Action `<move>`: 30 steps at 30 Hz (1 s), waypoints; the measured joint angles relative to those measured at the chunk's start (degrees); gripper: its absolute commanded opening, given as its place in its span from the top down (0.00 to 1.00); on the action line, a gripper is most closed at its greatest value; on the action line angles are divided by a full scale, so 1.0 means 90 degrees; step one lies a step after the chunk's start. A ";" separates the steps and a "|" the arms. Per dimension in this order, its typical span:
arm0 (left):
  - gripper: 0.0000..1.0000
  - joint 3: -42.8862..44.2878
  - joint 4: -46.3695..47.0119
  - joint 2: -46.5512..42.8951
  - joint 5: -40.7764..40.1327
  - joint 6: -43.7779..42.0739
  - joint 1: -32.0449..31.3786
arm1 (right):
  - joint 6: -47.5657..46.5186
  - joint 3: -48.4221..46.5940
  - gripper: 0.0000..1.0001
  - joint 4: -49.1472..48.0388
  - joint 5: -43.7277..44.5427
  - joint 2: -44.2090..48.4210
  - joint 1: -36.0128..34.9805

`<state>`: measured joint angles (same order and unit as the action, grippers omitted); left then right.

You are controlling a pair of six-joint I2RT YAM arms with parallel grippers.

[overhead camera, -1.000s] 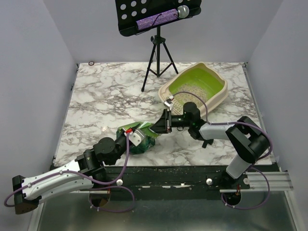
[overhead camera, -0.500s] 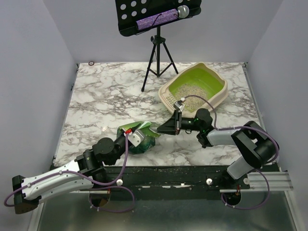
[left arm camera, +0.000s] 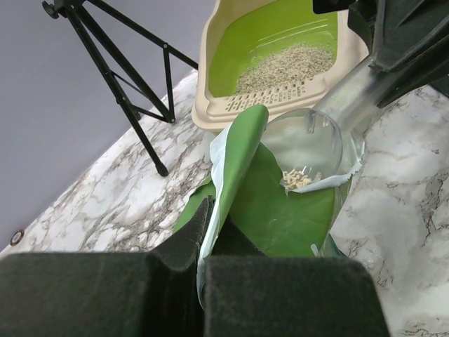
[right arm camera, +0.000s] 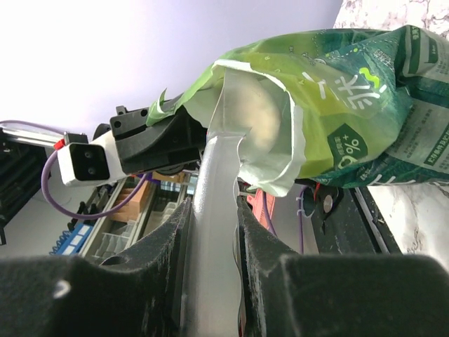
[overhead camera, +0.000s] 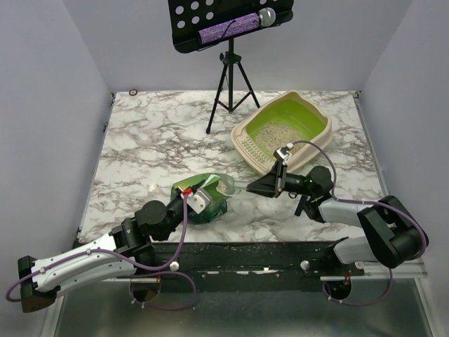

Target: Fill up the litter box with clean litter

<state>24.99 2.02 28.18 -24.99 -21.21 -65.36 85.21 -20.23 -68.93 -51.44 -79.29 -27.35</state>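
Note:
The beige litter box (overhead camera: 319, 137) with a lime-green inside stands at the back right and also shows in the left wrist view (left arm camera: 208, 70). Pale litter (overhead camera: 270, 132) lies in its near half (left arm camera: 284, 64). A glossy green bag (overhead camera: 205, 209) lies at the front centre. My left gripper (overhead camera: 209, 191) is shut on the bag's opened edge (left arm camera: 235, 151) and holds the mouth open. My right gripper (overhead camera: 251, 187) is shut on the handle (right arm camera: 217, 203) of a clear scoop (overhead camera: 227, 185). The scoop's bowl (left arm camera: 309, 144) sits at the bag's mouth with a few granules (left arm camera: 300, 179) in it.
A black tripod (overhead camera: 228, 84) with a perforated music stand (overhead camera: 224, 17) stands at the back centre, left of the litter box. A small ring (overhead camera: 133, 92) lies at the back left corner. White knobs dot the black rail along the front edge (overhead camera: 245, 246).
My right gripper has drawn back to the right and lower, pulling the scoop out towards the bag's mouth. The left gripper and the bag have stayed put.

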 measured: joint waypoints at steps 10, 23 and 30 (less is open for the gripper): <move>1.00 0.0000 0.0007 0.0053 -0.0002 -0.0024 0.0000 | 0.0216 0.0702 0.99 -0.0226 -0.0068 0.0690 0.0515; 1.00 0.0000 0.0112 0.0083 -0.0126 -0.0075 0.0000 | 0.0408 0.1316 0.99 -0.0163 -0.0199 0.1758 0.0920; 1.00 -0.0121 0.0255 -0.0250 -0.0408 -0.0214 -0.0002 | 0.0359 0.1469 0.99 0.0257 -0.0204 0.2436 0.1071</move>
<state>23.90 4.32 25.93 -28.67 -23.14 -65.39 88.44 -7.01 -66.61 -53.28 -57.36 -17.72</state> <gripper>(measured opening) 0.010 0.337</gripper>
